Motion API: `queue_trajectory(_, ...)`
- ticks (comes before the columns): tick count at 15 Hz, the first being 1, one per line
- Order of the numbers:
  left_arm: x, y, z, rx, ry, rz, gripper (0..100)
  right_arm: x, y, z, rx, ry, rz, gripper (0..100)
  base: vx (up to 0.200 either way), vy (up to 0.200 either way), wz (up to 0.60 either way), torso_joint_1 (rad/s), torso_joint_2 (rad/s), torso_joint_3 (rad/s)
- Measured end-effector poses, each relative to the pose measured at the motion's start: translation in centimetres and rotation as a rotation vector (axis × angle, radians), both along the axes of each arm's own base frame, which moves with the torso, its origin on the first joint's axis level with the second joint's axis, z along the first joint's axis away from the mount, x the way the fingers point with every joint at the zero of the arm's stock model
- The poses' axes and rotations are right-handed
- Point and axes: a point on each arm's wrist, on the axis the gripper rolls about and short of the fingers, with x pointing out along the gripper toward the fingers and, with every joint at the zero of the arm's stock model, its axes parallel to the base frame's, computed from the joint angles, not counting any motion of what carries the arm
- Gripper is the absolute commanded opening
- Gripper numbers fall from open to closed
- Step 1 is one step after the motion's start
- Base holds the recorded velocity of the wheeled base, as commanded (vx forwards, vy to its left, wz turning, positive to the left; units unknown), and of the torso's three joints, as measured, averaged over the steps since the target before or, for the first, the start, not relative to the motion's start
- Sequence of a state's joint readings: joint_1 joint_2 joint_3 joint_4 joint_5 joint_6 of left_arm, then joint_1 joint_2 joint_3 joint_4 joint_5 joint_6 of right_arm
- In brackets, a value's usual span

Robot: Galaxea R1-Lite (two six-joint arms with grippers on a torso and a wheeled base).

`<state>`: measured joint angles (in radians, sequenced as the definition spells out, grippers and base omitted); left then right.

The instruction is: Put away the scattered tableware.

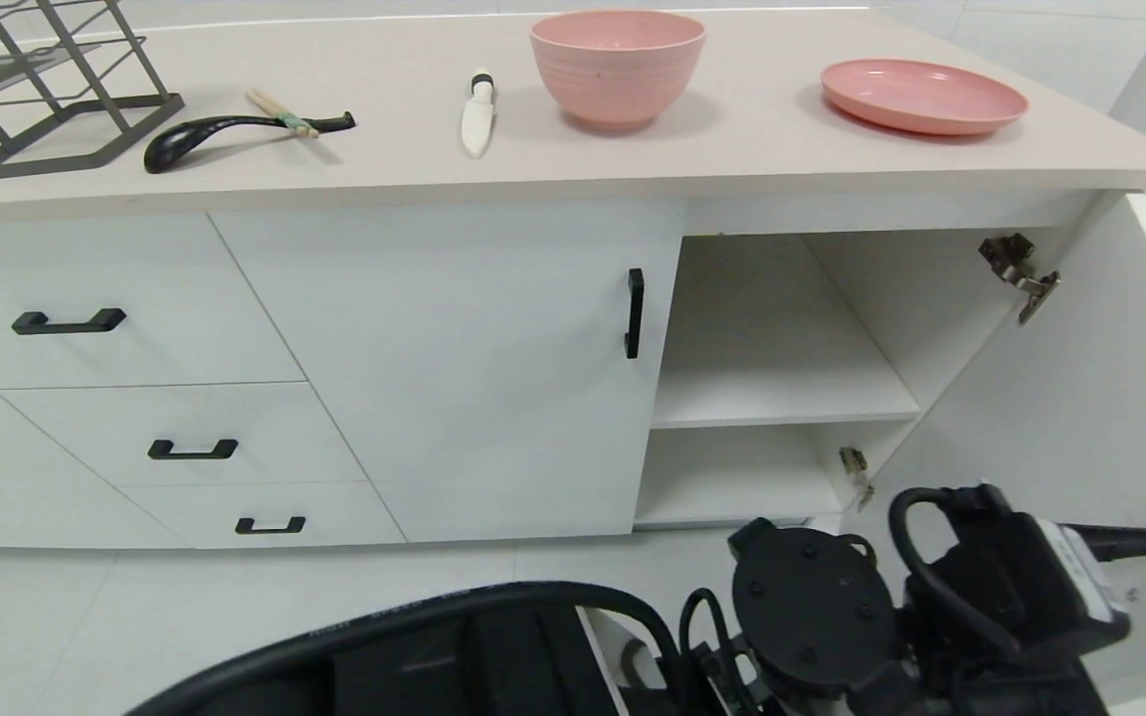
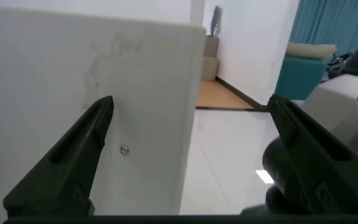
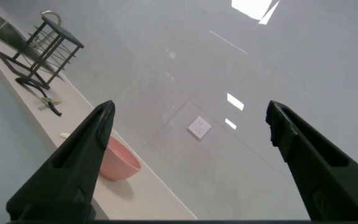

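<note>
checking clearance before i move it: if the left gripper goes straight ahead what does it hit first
Probably the white panel. The left gripper is open, and the panel's edge lines up with its centre; depth is unclear.

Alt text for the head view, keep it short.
Scattered tableware sits on a beige countertop: a pink bowl, pink plate, white knife, black spoon and chopsticks, beside a dark wire rack. Below, the white cabinet's right door stands open, showing two shelves.

Left pincer (image 2: 191, 102) spread wide, white door (image 2: 135, 68) — close
</note>
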<state>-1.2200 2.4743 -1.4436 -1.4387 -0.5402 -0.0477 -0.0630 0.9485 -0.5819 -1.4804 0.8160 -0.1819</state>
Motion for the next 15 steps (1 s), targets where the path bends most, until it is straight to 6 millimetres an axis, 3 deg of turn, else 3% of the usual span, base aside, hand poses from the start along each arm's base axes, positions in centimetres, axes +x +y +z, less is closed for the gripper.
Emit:
queue_trajectory(4,-3.6,-4.8,-0.6,0.0,0.0,-0.098,100,-0.6,0.0,0.7,-0.003,-0.038,-0.001,100,0.0,0.0,0.0,0.0,0.0,0.0)
queue_trajectory(6,-3.4,-5.5,-1.3,-0.027,-0.005,-0.094,100,-1.0,0.1,0.8,-0.004,-0.05,0.001,100,0.0,0.0,0.0,0.0,0.0,0.0)
queue_trajectory(9,-1.8,-5.0,-1.5,-0.067,-0.01,-0.061,100,-1.6,0.1,0.6,-0.005,-0.059,0.005,100,0.0,0.0,0.0,0.0,0.0,0.0)
queue_trajectory(12,1.2,-0.8,0.1,-0.056,-0.001,0.028,100,-1.7,0.1,-0.5,-0.003,-0.026,0.008,100,0.0,0.0,0.0,0.0,0.0,0.0)
queue_trajectory(14,2.8,4.6,1.2,0.024,0.029,0.107,100,-1.7,0.1,-2.2,0.0,0.031,0.01,100,0.0,0.0,0.0,0.0,0.0,0.0)
queue_trajectory(15,3.2,8.2,2.7,0.047,0.037,0.157,100,-1.6,0.2,-3.3,0.002,0.066,0.012,100,0.0,0.0,0.0,0.0,0.0,0.0)
